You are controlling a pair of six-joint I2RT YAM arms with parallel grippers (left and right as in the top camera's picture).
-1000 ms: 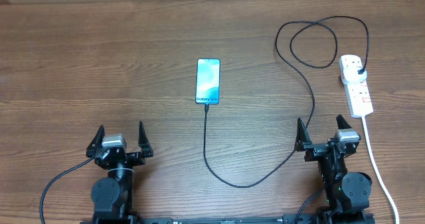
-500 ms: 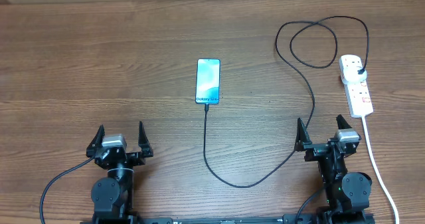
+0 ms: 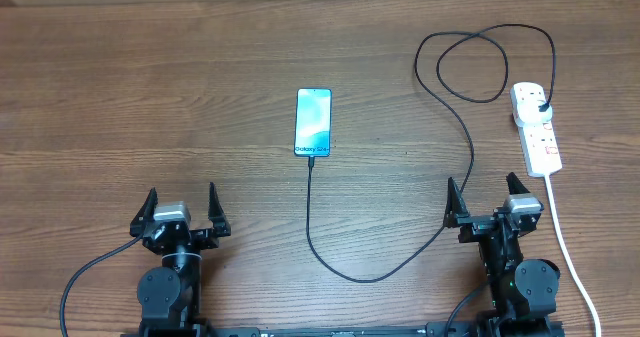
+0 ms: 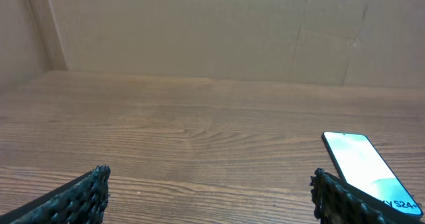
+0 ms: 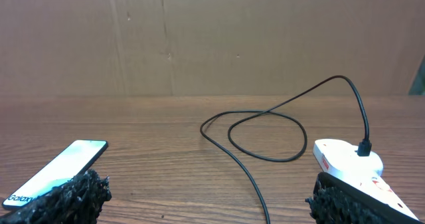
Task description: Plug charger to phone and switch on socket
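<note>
Left tool (image 3: 181, 191) and right tool (image 3: 481, 181) both spread wide, empty, raised well above the table at the near edge. Farther out between them, phone (image 3: 313, 123) flat, screen up, long axis near-to-far, "Galaxy" end toward the arms. Charger (image 3: 308, 212) tip at that near short edge, cable curving right, looping, black plug in the socket (image 3: 537, 129) at far right. Brown wood-grain surface (image 3: 150, 77); plain tan wall (image 4: 199, 31) behind. Blue gradient screen, black edges.

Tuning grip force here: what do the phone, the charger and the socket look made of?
The phone: glossy glass front, by the bright smooth screen. The charger: matte black flexible sheath, likely rubber or plastic, since it lies in soft loops. The socket: smooth white hard plastic, probably, with red switches.
</note>
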